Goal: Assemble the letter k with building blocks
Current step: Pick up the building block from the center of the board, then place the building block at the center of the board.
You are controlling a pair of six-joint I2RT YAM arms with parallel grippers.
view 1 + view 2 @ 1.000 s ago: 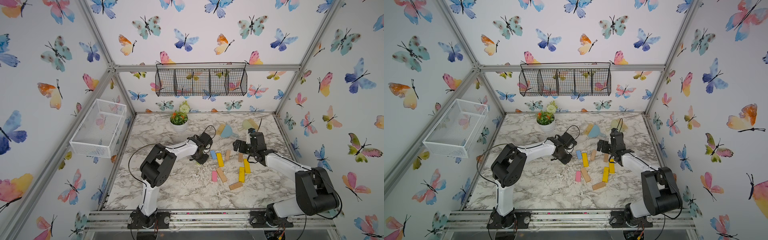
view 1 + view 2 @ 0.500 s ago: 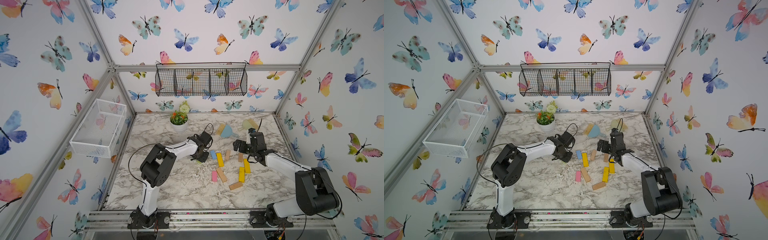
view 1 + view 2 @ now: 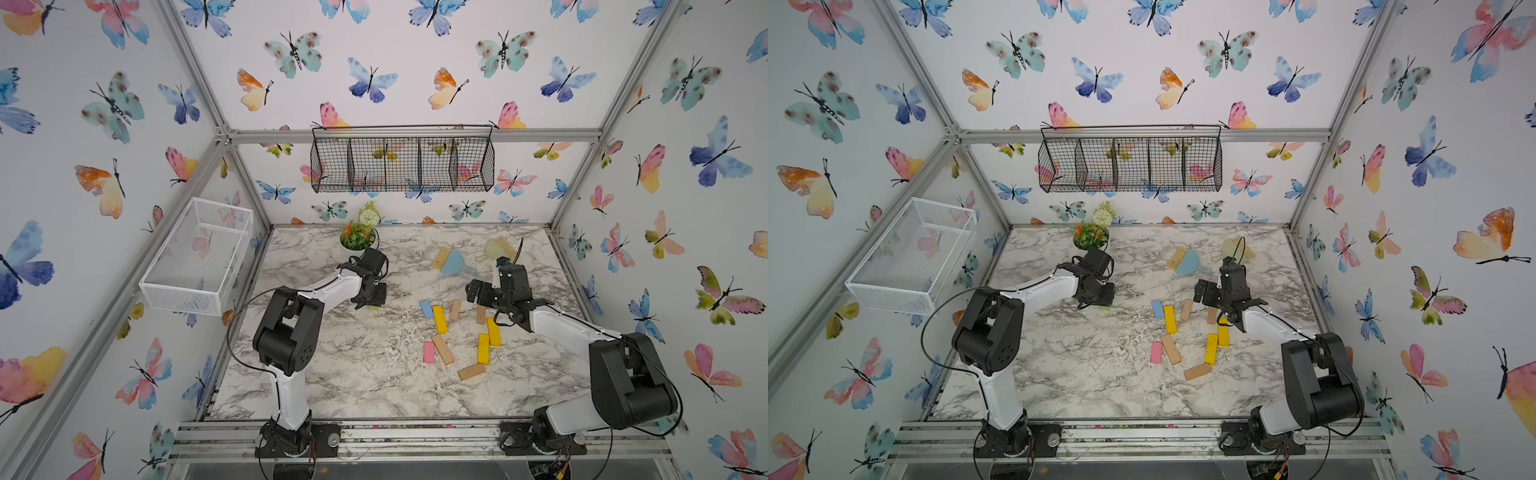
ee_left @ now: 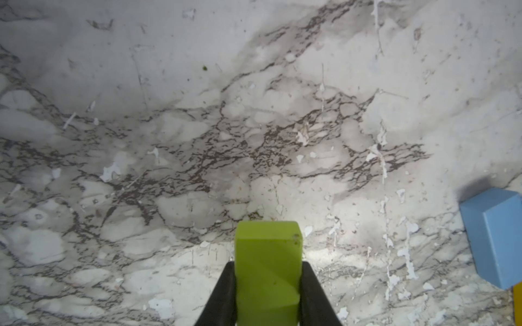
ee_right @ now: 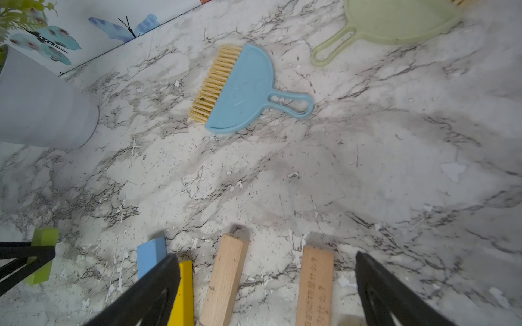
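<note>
Building blocks (image 3: 483, 348) lie loose on the marble tabletop (image 3: 374, 382) in both top views, most of them clustered on the right arm's side. A light-blue block (image 3: 426, 309) sits just beside a yellow block (image 3: 440, 320), and a pink block (image 3: 429, 352) lies next to one of the tan blocks (image 3: 443, 350). Well apart from that cluster, the left claw (image 3: 372, 300) points down over a lime-green block (image 3: 375, 308). The right claw (image 3: 478, 296) hangs above the cluster's far edge. A blue brush (image 3: 451, 262), a green brush (image 3: 496, 249) and a plant pot (image 3: 357, 241) stand beyond it. In the left wrist view the left claw (image 4: 268, 282) is clamped on the lime-green block (image 4: 268, 262), a black finger pressed to each side. Whether the block's far end touches the tabletop cannot be told. The light-blue block (image 4: 494, 237) shows at the frame's edge. In the right wrist view the right claw (image 5: 265, 258) is spread wide and holds nothing. Two tan blocks (image 5: 226, 279) lie flat and apart between its fingers. The light-blue block (image 5: 151, 256) and yellow block (image 5: 185, 290) lie by one finger. Off to the side the lime-green block (image 5: 42, 254) sits in the left claw (image 5: 28, 256).
</note>
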